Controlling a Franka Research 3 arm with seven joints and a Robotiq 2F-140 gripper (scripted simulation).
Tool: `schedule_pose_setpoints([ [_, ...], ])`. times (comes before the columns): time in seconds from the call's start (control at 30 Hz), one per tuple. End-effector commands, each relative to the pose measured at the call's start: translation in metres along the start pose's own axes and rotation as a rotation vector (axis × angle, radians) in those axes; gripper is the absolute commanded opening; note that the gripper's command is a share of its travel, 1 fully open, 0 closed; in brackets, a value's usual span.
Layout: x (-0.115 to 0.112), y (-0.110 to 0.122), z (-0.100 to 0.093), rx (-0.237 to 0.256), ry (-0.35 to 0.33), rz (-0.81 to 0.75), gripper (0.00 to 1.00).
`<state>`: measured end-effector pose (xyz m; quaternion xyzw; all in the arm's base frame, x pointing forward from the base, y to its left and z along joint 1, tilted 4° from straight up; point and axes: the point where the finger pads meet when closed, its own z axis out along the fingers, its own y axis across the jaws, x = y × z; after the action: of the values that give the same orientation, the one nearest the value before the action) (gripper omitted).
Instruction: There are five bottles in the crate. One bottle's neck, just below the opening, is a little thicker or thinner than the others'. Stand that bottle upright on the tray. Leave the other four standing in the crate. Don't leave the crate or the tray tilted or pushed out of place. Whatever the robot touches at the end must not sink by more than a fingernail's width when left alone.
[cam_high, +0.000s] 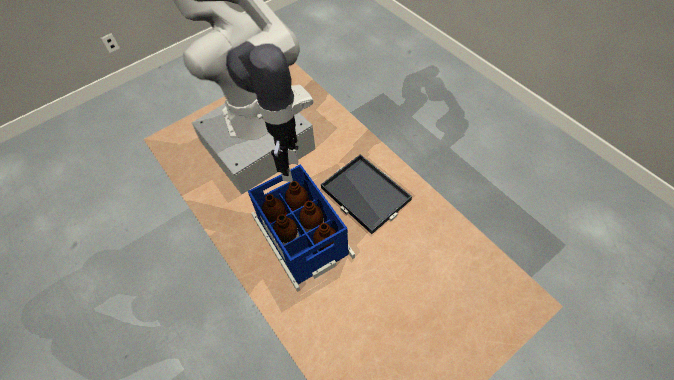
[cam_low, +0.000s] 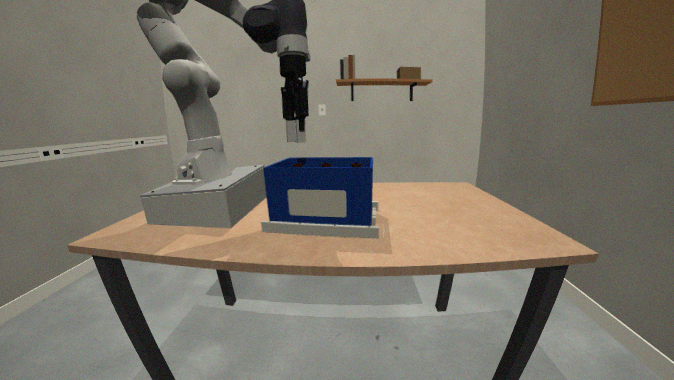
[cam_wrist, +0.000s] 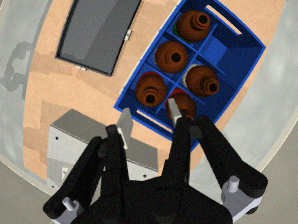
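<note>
The gripper (cam_wrist: 148, 116) hangs part-open and empty above the blue crate (cam_high: 320, 252), where five brown bottles (cam_high: 311, 214) stand in their cells; they look rigid, smooth and probably slippery, best pinched at the neck below the lip.

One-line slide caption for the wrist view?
Open black gripper hovers above blue plastic crate of five brown bottles; dark grey tray alongside.

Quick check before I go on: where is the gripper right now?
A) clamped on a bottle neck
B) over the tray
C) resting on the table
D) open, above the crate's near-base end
D: the gripper hangs open and empty above the crate, all five bottles in their cells.
</note>
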<state>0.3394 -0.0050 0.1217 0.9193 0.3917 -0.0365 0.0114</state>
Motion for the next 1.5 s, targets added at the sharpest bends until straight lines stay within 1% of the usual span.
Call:
schedule_pose_setpoints([
  [0.0, 0.0, 0.0, 0.001, 0.001, 0.001, 0.007, 0.44],
  [0.57, 0.0, 0.0, 0.006, 0.001, 0.001, 0.007, 0.44],
  [1.47, 0.001, 0.0, 0.037, 0.001, 0.001, 0.007, 0.44],
])
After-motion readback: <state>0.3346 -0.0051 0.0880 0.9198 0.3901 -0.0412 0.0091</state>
